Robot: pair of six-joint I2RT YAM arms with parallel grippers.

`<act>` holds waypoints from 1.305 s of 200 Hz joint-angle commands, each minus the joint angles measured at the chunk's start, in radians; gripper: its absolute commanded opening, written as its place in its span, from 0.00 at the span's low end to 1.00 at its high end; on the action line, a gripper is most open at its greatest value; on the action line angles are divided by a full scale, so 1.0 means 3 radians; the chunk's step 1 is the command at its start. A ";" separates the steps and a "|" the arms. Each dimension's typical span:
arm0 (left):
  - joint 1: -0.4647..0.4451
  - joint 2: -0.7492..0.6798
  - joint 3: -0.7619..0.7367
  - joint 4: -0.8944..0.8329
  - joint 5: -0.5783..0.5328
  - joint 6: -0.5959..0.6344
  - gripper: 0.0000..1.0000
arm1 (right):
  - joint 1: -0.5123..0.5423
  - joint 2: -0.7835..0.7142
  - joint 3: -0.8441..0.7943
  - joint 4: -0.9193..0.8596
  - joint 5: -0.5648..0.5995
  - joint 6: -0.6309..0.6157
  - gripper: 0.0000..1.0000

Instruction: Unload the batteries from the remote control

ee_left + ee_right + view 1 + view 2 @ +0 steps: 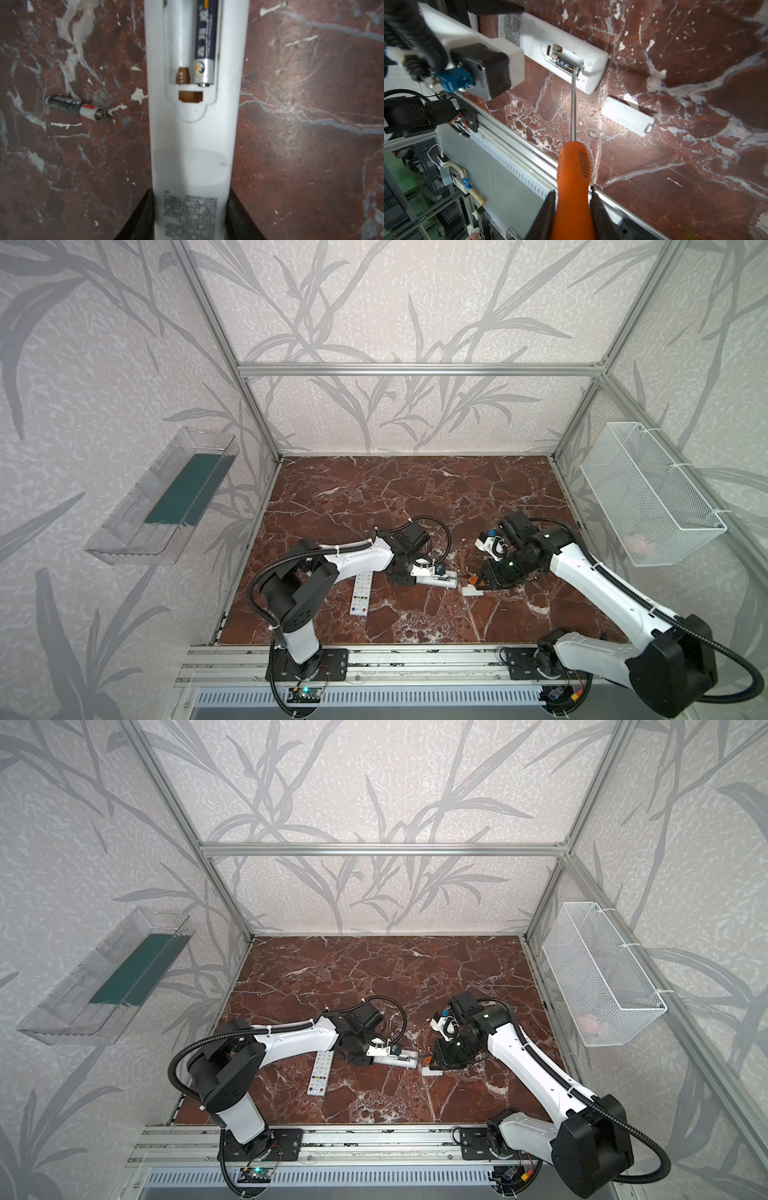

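Two batteries are visible to you. One battery (204,39) lies in the open bay of the white remote (191,135), and the slot beside it is empty, with only its spring. The loose battery (74,107) lies on the marble table (301,145), near the remote but apart from it. Your left gripper (190,207) pinches the remote by its two sides at the labelled end. Your right gripper (573,192) is pressed together on the orange handle of the screwdriver (573,166), whose tip sits at the end of the battery in the bay. A white cover (627,116) lies flat just beside the remote. A second remote (360,593), buttons up, lies near the left arm.
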 commanded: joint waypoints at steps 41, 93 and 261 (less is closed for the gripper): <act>0.0010 0.0196 -0.0054 -0.0110 -0.0088 -0.0020 0.00 | 0.0057 0.0195 0.0198 -0.0296 0.0231 -0.0119 0.00; 0.0010 0.0182 -0.0020 -0.0104 -0.0129 -0.0022 0.00 | 0.0147 0.0381 0.0300 -0.0357 0.0034 -0.0233 0.00; 0.0123 0.0524 0.0491 -0.0073 -0.0753 -0.0384 0.99 | 0.0521 0.0316 0.0048 0.0033 -0.0496 0.0049 0.00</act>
